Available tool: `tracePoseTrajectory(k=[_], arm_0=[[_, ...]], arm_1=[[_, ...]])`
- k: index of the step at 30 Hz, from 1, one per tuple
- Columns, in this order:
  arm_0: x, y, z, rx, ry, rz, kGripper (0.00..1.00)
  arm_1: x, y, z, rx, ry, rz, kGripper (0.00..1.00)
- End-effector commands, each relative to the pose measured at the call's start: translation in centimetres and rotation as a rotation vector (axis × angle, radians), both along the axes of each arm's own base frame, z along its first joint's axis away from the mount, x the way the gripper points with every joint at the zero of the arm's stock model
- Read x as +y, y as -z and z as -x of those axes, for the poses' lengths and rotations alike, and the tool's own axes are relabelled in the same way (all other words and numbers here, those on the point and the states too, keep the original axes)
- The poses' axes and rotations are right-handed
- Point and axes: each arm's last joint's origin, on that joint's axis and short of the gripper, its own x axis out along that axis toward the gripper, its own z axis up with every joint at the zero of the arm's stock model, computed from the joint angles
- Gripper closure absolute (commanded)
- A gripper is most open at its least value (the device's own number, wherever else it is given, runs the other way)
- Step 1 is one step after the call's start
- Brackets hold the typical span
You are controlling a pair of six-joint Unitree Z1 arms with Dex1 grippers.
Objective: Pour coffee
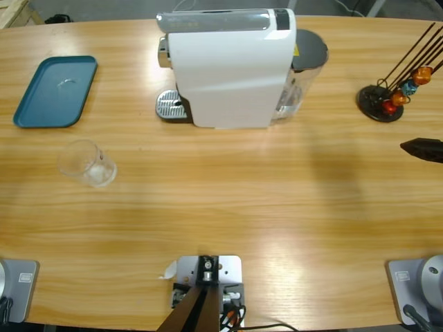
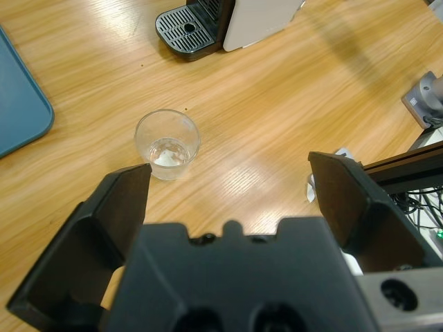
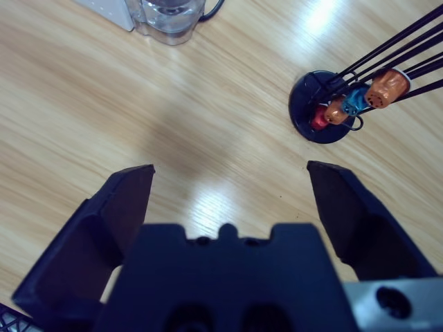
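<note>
The left gripper (image 2: 232,200) has its jaws spread wide with nothing between them, hanging over bare wood, and just beyond its tips stands one clear glass tumbler (image 2: 167,144), upright. From this wrist view the glass looks basically empty, only a pale glint at the bottom, so no brown coffee can be made out in it; the high view shows the same tumbler (image 1: 86,162) on the left part of the wooden table (image 1: 242,200) and it reads clear there too. That gripper doesn't show in the high view at all. The right gripper (image 3: 228,187) is also open wide and holding nothing, and the high view only catches a black tip (image 1: 422,149) of it poking in at the right edge. Past it sits one round black capsule stand (image 3: 318,114) with thin rods cut off by the frame; four capsules can be counted, two orange, one blue, one red. Farther back is one white coffee machine (image 1: 232,66), its drip grille (image 1: 169,105) bare, its clear water tank (image 3: 172,15) mostly cropped in the right wrist view. One teal tray (image 1: 55,91) lies at the far left, something small on it that's too faint to identify.
</note>
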Motion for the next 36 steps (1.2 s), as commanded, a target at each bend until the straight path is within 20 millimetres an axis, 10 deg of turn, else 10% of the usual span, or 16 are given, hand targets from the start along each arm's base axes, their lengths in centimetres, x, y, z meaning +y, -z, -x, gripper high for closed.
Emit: tracePoseTrajectory(k=[1, 36], arm_0=[[-0.2, 0.5, -0.5, 0.036, -0.002, -0.008, 0.009], [-0.7, 0.9, -2.3, -0.007, -0.076, 0.089, 0.036]], arm_1=[[-0.8, 0.2, 1.1, -0.011, -0.006, -0.027, 0.000], [-0.4, 0.2, 0.8, 0.007, -0.030, -0.026, 0.000]])
